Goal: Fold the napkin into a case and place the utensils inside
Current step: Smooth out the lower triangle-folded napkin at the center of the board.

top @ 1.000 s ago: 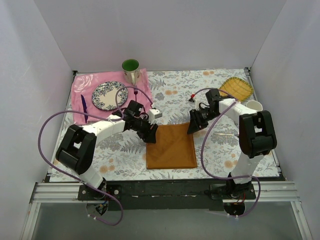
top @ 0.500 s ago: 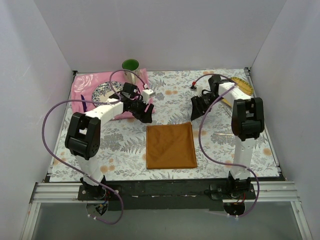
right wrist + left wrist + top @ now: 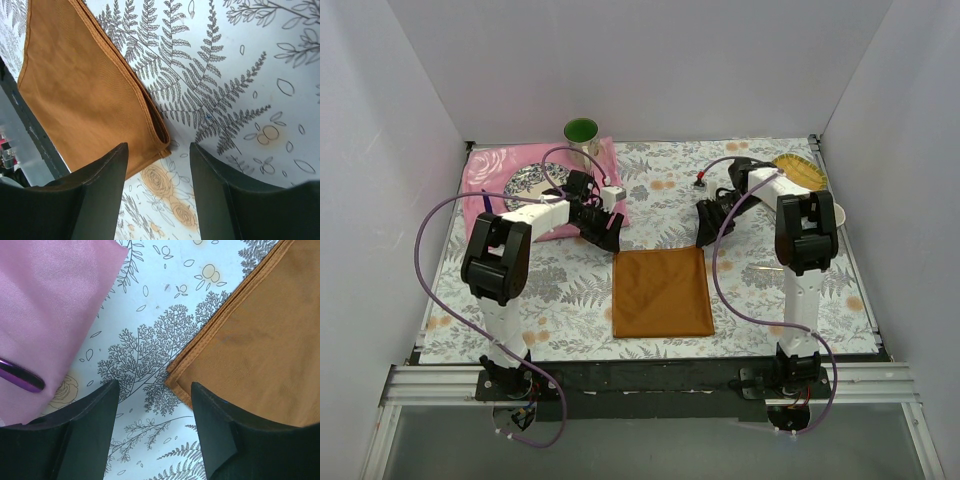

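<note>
The rust-orange napkin point(image 3: 661, 292) lies flat on the floral tablecloth as a folded, roughly square stack, layered edges showing. My left gripper point(image 3: 608, 235) hovers just off its far left corner, open with nothing between the fingers. The left wrist view shows that corner of the napkin point(image 3: 260, 340) by the left gripper point(image 3: 155, 390). My right gripper point(image 3: 705, 232) is off the far right corner, also open and empty. In the right wrist view the right gripper point(image 3: 158, 150) frames the napkin point(image 3: 85, 90) at its folded corner. The end of a slim shiny purple utensil point(image 3: 20, 377) rests on the pink cloth.
A pink cloth point(image 3: 490, 165) at the back left carries a patterned plate point(image 3: 532, 185), with a green mug point(image 3: 582, 135) behind it. A yellow woven dish point(image 3: 798, 170) and a white cup point(image 3: 832, 213) stand at the back right. White walls enclose the table.
Both grippers were at the napkin's far corners; they have opened and drawn back toward the rear of the table. The napkin stays flat where it was.
</note>
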`<control>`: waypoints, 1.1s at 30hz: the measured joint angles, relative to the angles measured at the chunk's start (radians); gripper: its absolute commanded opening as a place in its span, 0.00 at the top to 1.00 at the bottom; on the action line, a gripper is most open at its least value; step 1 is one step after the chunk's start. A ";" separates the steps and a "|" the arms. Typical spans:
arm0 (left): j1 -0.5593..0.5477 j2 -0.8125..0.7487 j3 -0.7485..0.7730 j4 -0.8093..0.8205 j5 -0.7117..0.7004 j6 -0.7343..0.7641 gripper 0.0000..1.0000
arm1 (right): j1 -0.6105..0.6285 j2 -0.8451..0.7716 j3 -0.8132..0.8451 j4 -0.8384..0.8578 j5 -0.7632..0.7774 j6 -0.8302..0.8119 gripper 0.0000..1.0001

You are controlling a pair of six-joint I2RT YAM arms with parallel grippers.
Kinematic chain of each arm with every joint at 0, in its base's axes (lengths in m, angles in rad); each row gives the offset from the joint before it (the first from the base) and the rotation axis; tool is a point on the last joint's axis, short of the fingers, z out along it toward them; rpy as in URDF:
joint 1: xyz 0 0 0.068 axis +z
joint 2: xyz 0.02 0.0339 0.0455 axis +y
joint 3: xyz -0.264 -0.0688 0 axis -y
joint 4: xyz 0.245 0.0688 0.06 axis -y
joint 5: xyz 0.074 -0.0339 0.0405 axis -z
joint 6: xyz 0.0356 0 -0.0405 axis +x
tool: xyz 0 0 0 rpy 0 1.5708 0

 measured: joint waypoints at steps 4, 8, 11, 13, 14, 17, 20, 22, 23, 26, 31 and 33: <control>0.001 0.007 0.008 -0.012 0.001 0.002 0.42 | 0.008 0.026 0.004 -0.007 -0.040 0.006 0.43; 0.002 0.007 0.011 -0.026 0.005 0.000 0.42 | 0.012 0.035 0.006 -0.021 -0.058 0.006 0.44; 0.003 0.009 0.013 -0.036 0.012 -0.001 0.42 | 0.013 0.035 0.006 -0.029 -0.058 0.006 0.44; 0.003 0.011 0.013 -0.036 0.016 -0.001 0.42 | 0.013 0.035 0.006 -0.039 -0.057 0.005 0.43; 0.003 0.011 0.013 -0.036 0.018 -0.001 0.42 | 0.013 0.035 0.006 -0.043 -0.056 0.005 0.43; 0.004 0.011 0.013 -0.038 0.021 -0.002 0.42 | 0.011 0.035 0.006 -0.051 -0.048 0.003 0.43; 0.007 0.011 0.013 -0.039 0.023 -0.005 0.42 | 0.003 0.035 0.006 -0.064 -0.040 0.005 0.43; 0.009 0.011 0.013 -0.038 0.026 -0.006 0.42 | -0.003 0.035 0.006 -0.069 -0.038 0.006 0.44; 0.010 0.011 0.011 -0.036 0.031 -0.007 0.42 | -0.008 0.035 0.006 -0.070 -0.038 0.006 0.44; 0.015 -0.002 -0.016 -0.014 0.062 -0.008 0.41 | -0.013 0.035 0.006 -0.070 -0.040 0.010 0.45; 0.016 -0.057 -0.082 0.012 0.114 -0.001 0.41 | -0.023 0.035 -0.010 -0.064 -0.065 0.033 0.56; 0.016 -0.076 -0.083 0.027 0.152 0.009 0.41 | -0.027 0.035 -0.031 -0.060 -0.080 0.043 0.58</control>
